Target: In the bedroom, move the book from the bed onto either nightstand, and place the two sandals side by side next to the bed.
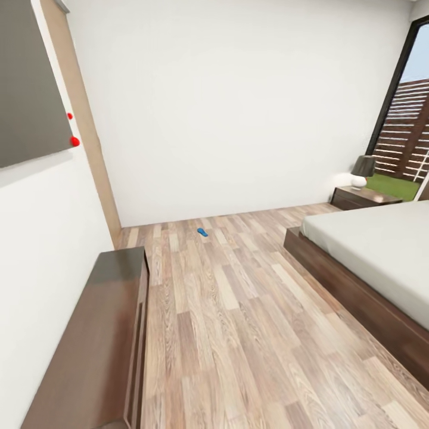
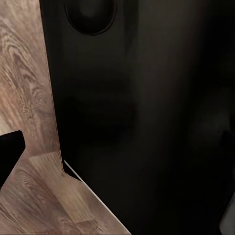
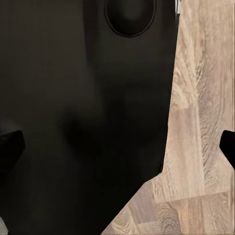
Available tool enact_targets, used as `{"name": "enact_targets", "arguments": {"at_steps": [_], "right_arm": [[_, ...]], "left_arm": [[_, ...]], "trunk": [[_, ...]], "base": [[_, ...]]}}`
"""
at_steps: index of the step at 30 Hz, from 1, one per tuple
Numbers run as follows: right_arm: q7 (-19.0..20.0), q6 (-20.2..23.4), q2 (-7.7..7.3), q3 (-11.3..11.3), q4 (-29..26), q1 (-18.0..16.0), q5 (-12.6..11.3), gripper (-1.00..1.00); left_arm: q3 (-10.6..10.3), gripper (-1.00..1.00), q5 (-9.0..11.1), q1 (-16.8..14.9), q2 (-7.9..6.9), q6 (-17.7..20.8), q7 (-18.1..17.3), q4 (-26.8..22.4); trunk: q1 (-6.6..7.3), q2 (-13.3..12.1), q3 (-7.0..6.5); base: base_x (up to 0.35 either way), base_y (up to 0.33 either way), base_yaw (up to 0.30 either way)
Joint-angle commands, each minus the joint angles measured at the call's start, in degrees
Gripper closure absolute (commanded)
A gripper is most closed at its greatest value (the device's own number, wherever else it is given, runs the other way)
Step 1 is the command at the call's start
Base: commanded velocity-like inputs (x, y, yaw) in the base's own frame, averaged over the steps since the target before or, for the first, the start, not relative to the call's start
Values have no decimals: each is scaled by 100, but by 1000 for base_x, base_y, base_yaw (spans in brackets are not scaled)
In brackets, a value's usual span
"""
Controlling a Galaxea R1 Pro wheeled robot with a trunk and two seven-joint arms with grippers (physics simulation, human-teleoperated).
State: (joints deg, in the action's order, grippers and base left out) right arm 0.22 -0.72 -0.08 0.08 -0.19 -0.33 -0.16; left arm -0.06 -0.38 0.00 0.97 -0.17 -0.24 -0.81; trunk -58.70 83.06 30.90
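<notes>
Blue against the wood planks, one sandal [image 1: 203,232] lies flat on the floor [image 1: 250,333] near the far wall [image 1: 238,107], well apart from everything else. A single sandal can be counted; no book can be made out on the visible part of the mattress.

One bed [image 1: 381,268] stands at the right, its light-grey mattress bare on a dark-brown frame whose long edge runs diagonally toward the near right corner. Beyond its far end sits one nightstand [image 1: 363,196], dark brown, carrying one lamp [image 1: 361,171] with a grey shade on a white base. Behind them a dark-framed window [image 1: 405,119] shows slatted fence and green lawn.

Along the left wall runs one long low dark-wood bench [image 1: 98,351]. Above it hangs a dark grey panel [image 1: 30,83] with two red dots [image 1: 74,141] beside its right edge.

Between the bench edge and the bed frame the floor stretches as a wide open lane up to the sandal and the far wall.

Both wrist views show dark robot body over wood planks, with black corners at the picture edges; whether either pair of jaws is open or closed cannot be told.
</notes>
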Motion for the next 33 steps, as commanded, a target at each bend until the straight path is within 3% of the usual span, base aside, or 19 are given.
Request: {"name": "enact_targets", "arguments": {"at_steps": [1,27,33], "right_arm": [[1,-9,0,1,1,-2,-2,-100],[-1,17,0,7,1,-2,26,-100],[25,135,-2,1,-56,-51,36,-100]], "left_arm": [[-1,-100,-4,0,0,-2,-2,-5],[-3,-100,-6,-4,11,-9,-2,-10],[-21,-100,-6,-248,19,10,63,-44]], "trunk": [[-3,2,5],[-3,2,6],[-3,2,6]], "base": [[300,-183,0],[281,-222,0],[283,-207,0]]}}
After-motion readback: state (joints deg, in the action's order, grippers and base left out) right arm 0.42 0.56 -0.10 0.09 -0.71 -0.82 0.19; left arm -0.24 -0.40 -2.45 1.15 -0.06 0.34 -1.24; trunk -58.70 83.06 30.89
